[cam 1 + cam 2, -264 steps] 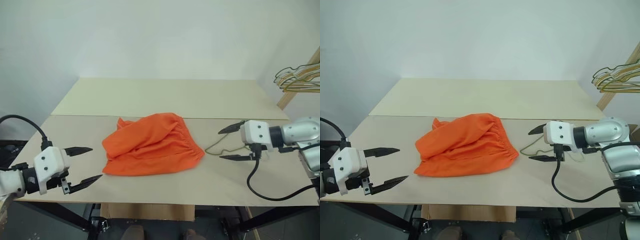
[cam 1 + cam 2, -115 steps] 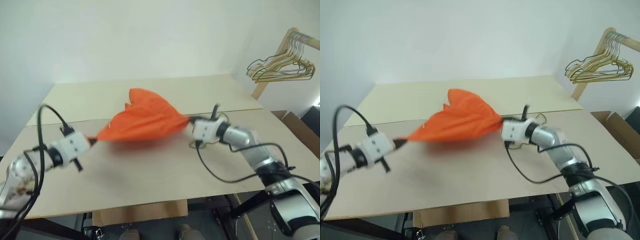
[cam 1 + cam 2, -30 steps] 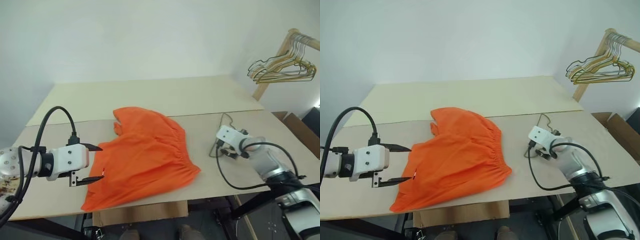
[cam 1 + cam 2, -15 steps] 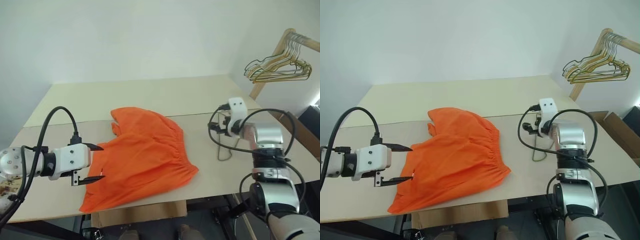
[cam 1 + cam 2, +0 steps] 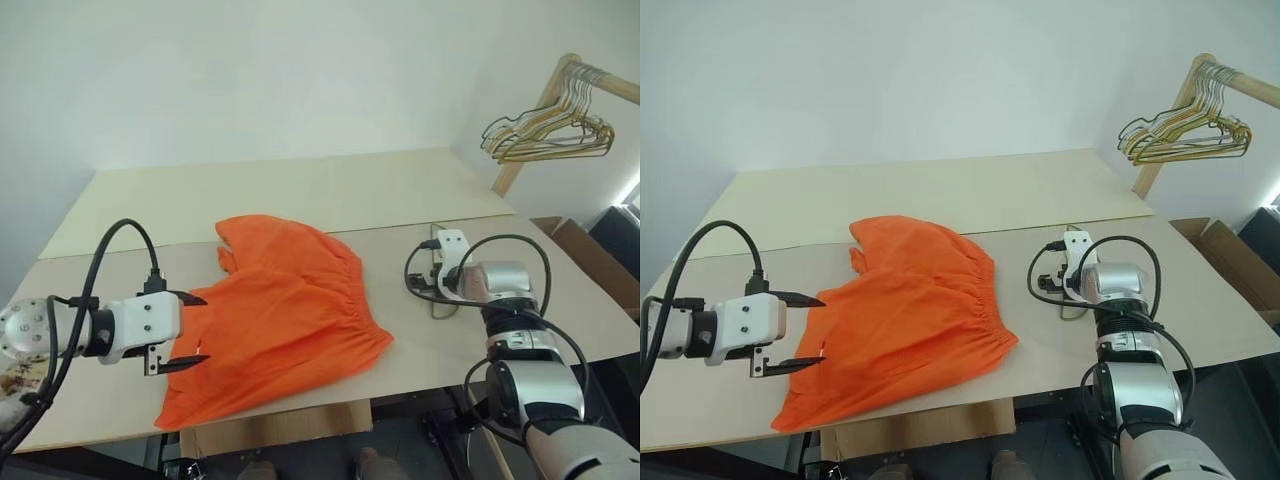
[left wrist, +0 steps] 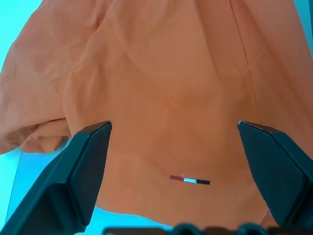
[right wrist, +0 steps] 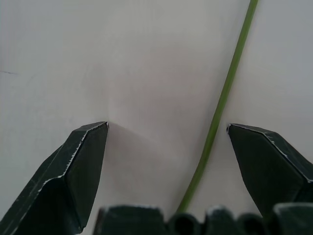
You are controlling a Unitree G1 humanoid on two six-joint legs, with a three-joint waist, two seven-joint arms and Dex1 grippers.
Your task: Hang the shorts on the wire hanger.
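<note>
Pale wall rises behind the light wooden table [image 5: 300, 195], and nearly all of the job lies ahead of me. Starting at nine o'clock on the table, my left gripper [image 5: 186, 332] hangs with its jaws spread wide and holding nothing, its two black fingers pointing at the near left hem of the shorts [image 5: 285, 315]; in the left wrist view the orange cloth lies between and beyond the fingertips [image 6: 88, 147] without being pinched. Around the middle of the table, the shorts lie spread flat, gathered waistband toward three o'clock, one leg end toward seven o'clock at the table's near edge. They are on no hanger. Over at three o'clock, well apart from the waistband, my right gripper [image 7: 168, 132] points down at the table with its jaws wide and empty; the wire hanger [image 7: 220, 107] lies on the table there, one thin green-grey run of it passing between the fingers, nearer one than the other. Far off at one o'clock a bunch of other hangers [image 5: 545, 130] dangles from a wooden rack [image 5: 560, 90], not my concern. I judge what remains is everything that counts: closing on the wire, lifting it, taking up the shorts, and draping them over it.
</note>
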